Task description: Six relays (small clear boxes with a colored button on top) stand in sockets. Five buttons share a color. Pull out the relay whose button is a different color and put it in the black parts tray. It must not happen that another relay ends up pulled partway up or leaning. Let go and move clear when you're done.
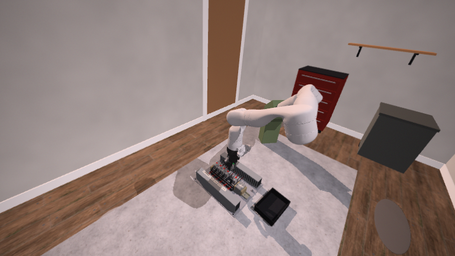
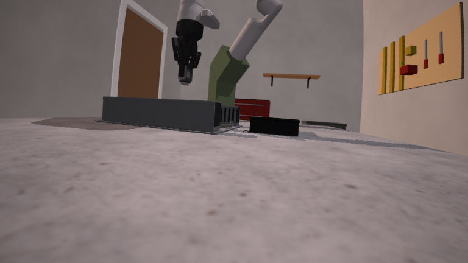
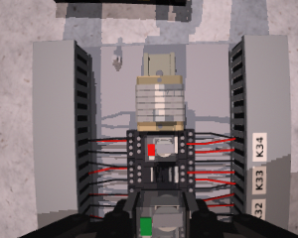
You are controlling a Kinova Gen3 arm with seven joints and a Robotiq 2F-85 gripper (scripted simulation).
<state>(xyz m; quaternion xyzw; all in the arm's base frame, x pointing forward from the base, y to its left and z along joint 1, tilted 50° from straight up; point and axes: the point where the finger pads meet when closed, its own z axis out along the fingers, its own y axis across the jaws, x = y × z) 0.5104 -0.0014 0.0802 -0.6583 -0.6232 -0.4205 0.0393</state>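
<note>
The claw (image 1: 231, 165) (image 2: 185, 80) (image 3: 161, 205) is pinching the green-button relay (image 1: 233, 165) (image 3: 164, 218), seen between the fingers at the bottom centre of the wrist view. In the exterior view the claw hangs upper left of centre, above the near grey wire duct (image 2: 158, 113) (image 1: 217, 191), with a gap below its tip. The relay is judged to be free of its socket; extraction is assessed as done.

Just above the held relay in the wrist view lies a socket with no relay in it (image 3: 164, 174), beside the label K33. Whether the held relay came from this socket cannot be confirmed. Beyond it, near K34, a red-button relay (image 3: 162, 148) sits in its socket, with no lean apparent. The remaining relays are hidden by the claw in the wrist view and too small in the top view for their seating to be certified.

The black parts tray (image 1: 271, 208) (image 2: 274, 126) (image 3: 121, 1) stands lower right of centre in the top view, apart from the relay panel, with no relay visible in it. Outstanding items: carriage to the tray, lowering, release and withdrawal. The route should, in this assessment, stay high enough for the relay to pass over the seated parts and the tray wall.
</note>
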